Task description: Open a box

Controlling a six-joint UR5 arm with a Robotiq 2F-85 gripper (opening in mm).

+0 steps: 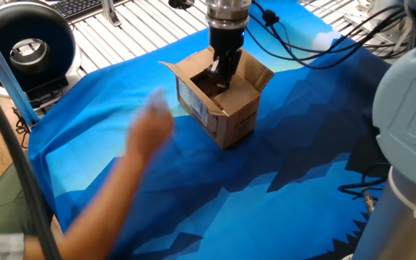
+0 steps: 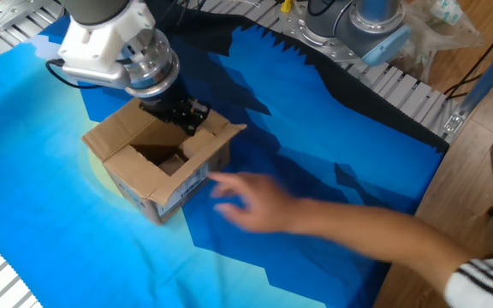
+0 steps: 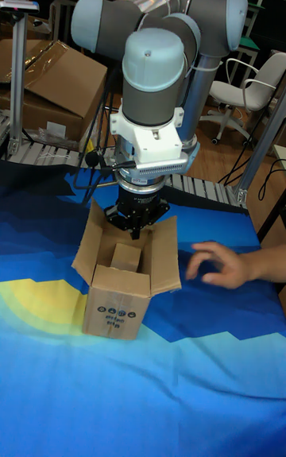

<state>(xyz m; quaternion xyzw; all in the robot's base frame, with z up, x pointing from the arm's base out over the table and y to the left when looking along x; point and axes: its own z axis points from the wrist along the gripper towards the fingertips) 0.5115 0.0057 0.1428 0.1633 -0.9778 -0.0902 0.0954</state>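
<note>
The box (image 1: 238,119) is a small brown carton standing on the blue cloth (image 1: 280,180), its top flaps spread open. A white label (image 1: 193,108) is on one side. My gripper (image 1: 219,78) reaches down into the opening, fingers close together against the inside of the far flap. In the other fixed view the gripper (image 2: 188,122) is at the box's (image 2: 135,175) back edge flap. The tall fixed view has the gripper (image 3: 133,233) low between the raised flaps of the box (image 3: 119,302). Whether the fingers pinch the flap is hidden.
A person's hand (image 1: 150,126), blurred, is close to the box's label side; the hand (image 2: 251,201) and forearm cross the cloth. A black round device (image 1: 27,47) sits at the back left. My own arm's base (image 2: 366,26) stands beyond the cloth.
</note>
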